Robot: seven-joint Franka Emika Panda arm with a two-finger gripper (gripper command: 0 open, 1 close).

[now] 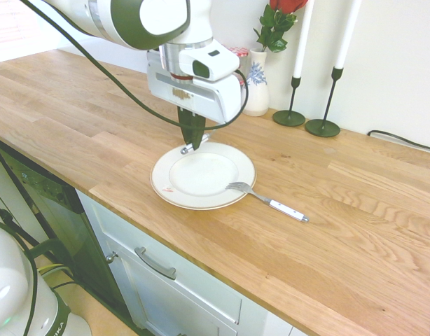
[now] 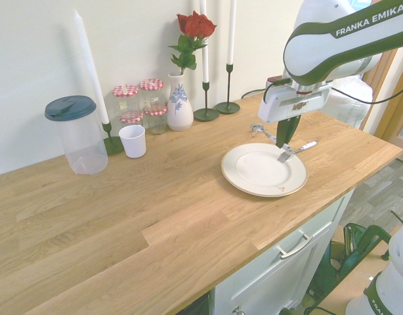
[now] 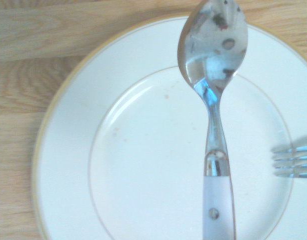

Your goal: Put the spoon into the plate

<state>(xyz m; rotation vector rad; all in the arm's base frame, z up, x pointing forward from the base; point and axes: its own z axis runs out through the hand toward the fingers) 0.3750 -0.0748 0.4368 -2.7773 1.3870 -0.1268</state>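
We read "FRANKA EMIKA" in white capitals on the dark green band of the arm (image 2: 349,39) in the second exterior view; in the first exterior view, at the lower left corner, only the letters "IKA" show on another white body (image 1: 61,326); apart from "FRAN" on the white body at the lower right of the second exterior view, we find nothing else readable, neither on the jars nor on the vase.

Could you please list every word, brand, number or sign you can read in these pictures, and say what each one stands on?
"FRANKA EMIKA": on the white arm above the plate, in the second exterior view.
"KA": the end of a word cut off by the picture's edge, on the white robot part at the lower left corner of the first exterior view.
"FRAN": the start of a word, on the white robot part at the lower right corner of the second exterior view.
A small gold mark on the gripper's body is too blurred to read.
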